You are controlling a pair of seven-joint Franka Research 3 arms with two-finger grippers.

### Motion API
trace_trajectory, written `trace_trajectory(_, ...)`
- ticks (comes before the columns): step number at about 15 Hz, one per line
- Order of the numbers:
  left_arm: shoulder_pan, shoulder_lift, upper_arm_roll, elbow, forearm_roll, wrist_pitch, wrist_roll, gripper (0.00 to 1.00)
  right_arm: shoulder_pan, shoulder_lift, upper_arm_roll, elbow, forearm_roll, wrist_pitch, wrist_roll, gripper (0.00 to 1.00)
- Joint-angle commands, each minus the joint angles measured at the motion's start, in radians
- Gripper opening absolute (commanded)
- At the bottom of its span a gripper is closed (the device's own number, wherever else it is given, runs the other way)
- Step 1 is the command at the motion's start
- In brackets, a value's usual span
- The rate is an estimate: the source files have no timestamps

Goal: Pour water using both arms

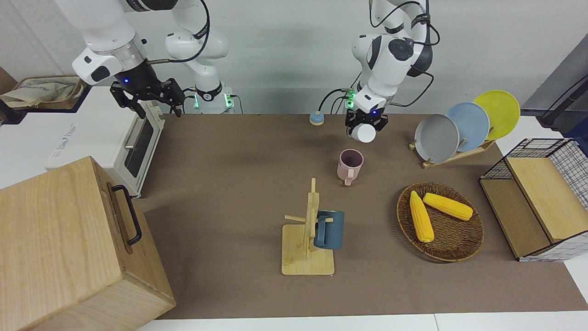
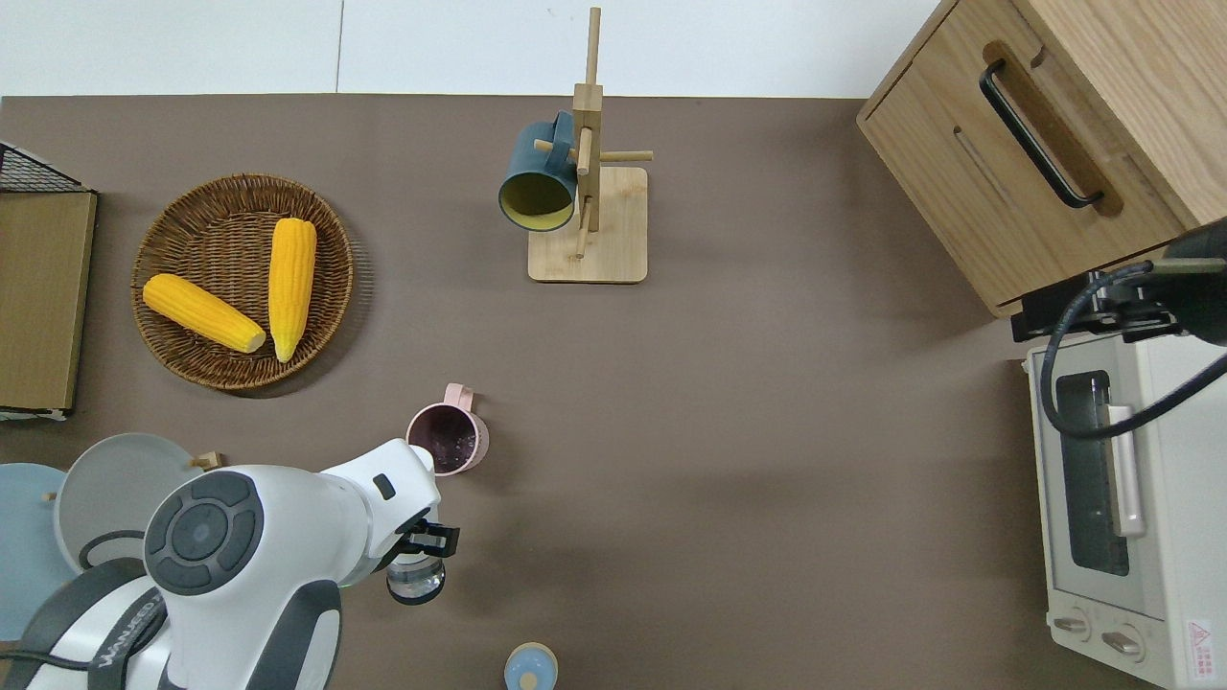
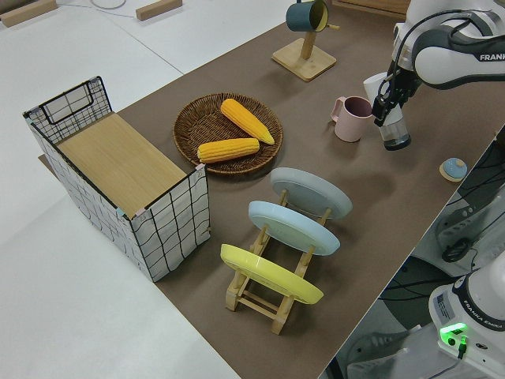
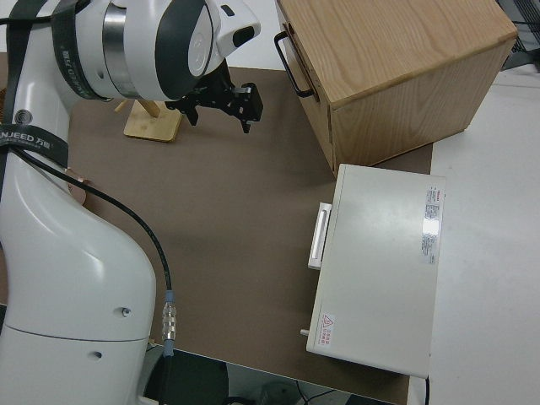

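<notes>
My left gripper [image 2: 423,549] is shut on a white bottle [image 2: 415,579] with a clear lower end. It holds the bottle about upright over the bare mat between the pink mug [image 2: 448,441] and the small blue cap [image 2: 530,668]. The left gripper [image 1: 366,123] and the bottle [image 1: 363,133] also show in the front view, and the bottle [image 3: 394,130] stands close beside the mug [image 3: 351,118] in the left side view. The mug [image 1: 350,165] stands upright with its handle turned away from the robots. The right arm is parked, its gripper [image 1: 149,99] open and empty.
A wooden mug tree [image 1: 308,243] with a dark blue mug [image 1: 329,230] stands farther out. There is a wicker basket [image 1: 452,248] with two corn cobs, a plate rack [image 1: 459,126], a wire crate [image 1: 542,197], a toaster oven [image 1: 133,138] and a wooden cabinet [image 1: 69,243].
</notes>
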Motion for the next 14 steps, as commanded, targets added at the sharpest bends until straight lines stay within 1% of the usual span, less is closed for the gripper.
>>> trace_trajectory(1,0.067,-0.031,0.054,0.06,0.046,-0.001,0.034,0.03,-0.005,-0.017,0.0,-0.023,0.02,0.002,-0.021,0.994)
trace_trajectory(3,0.121,-0.017,0.067,0.112,0.089,0.001,0.062,0.03,-0.005,-0.017,0.0,-0.023,0.02,0.003,-0.021,0.994)
trace_trajectory(7,0.249,0.03,0.074,0.256,0.095,-0.001,0.131,0.03,-0.005,-0.017,0.002,-0.023,0.02,0.002,-0.021,0.994)
trace_trajectory(10,0.334,0.096,0.074,0.401,0.123,-0.013,0.189,0.03,-0.005,-0.017,0.0,-0.023,0.02,0.003,-0.021,0.994)
trace_trajectory(13,0.385,0.176,0.075,0.538,0.179,-0.015,0.211,0.03,-0.005,-0.017,0.0,-0.023,0.02,0.002,-0.021,0.994)
trace_trajectory(14,0.398,0.2,0.075,0.564,0.189,-0.015,0.227,0.03,-0.005,-0.017,0.0,-0.023,0.02,0.002,-0.021,0.994)
